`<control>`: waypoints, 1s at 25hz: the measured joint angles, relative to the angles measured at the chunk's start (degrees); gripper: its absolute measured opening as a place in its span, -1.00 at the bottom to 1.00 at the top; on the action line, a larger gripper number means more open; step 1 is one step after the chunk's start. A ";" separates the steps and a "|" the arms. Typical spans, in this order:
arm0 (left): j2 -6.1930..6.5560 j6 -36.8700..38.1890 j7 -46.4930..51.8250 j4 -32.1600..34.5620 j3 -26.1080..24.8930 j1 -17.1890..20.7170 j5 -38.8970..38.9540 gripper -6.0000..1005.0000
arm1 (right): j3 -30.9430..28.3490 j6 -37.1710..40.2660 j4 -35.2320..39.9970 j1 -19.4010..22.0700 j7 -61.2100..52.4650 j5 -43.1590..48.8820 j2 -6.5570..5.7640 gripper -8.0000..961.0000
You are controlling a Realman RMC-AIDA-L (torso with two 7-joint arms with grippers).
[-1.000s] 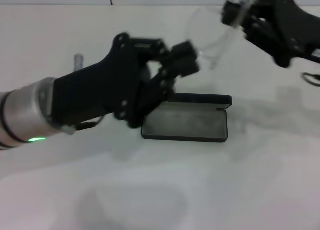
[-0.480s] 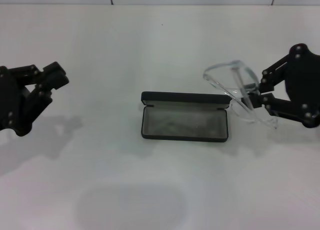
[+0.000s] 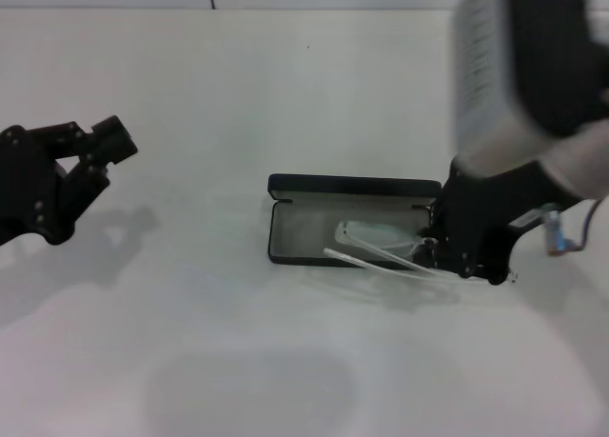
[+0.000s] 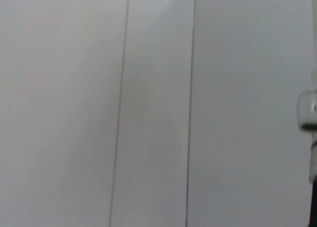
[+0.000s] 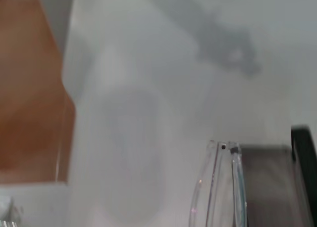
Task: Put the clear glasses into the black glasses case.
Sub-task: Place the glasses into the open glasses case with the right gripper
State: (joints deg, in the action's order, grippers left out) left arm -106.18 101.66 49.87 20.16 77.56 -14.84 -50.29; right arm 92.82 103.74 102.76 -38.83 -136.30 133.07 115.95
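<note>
While the black glasses case [image 3: 350, 220] is lying open near the centre of the head view, its lid standing up along the far edge and its grey lining showing, the clear glasses [image 3: 381, 247] are being lowered into it by the right pincer [image 3: 447, 251]. The pincer is seen at the right end of the case, just below the bulky pale forearm filling the upper right of the frame, and it is clamped on the glasses at their right end. The transparent frame is being held partly above the tray, but one thin arm is crossing the near rim and reaching out over the white desk [image 3: 285, 361] — so the glasses are judged to be not yet seated. In the right wrist view the clear glasses [image 5: 225, 187] are shown close up at the lower right, beside the dark edge of the case [image 5: 302, 158].

The step in hand is judged to be the placing itself. The next move is thought to call for the stray arm being brought inside the rim before the grip is let go; otherwise the glasses may be left straddling the edge.

The left pincer [image 3: 100, 151] is being held at the left edge of the frame, well apart from the case — its fingers nearly closed and nothing between them.
</note>
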 joint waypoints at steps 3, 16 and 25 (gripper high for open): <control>-0.01 -0.11 0.78 0.00 -1.93 0.35 -0.23 -0.77 | 6.33 -3.16 -4.21 -2.76 -2.12 5.08 0.15 -0.68; -0.03 0.22 2.99 0.12 -3.40 -0.08 -0.54 -0.77 | 22.75 -22.14 -12.01 -3.58 -5.44 15.51 0.24 -0.67; -0.08 0.22 3.78 0.15 -3.38 -0.21 -0.47 -0.77 | 25.25 -27.50 -12.49 -2.98 -5.48 17.76 0.25 -0.66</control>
State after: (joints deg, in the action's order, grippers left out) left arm -106.26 101.87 53.65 20.31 74.18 -15.05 -50.76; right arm 118.07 76.24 90.27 -41.81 -141.78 150.83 116.19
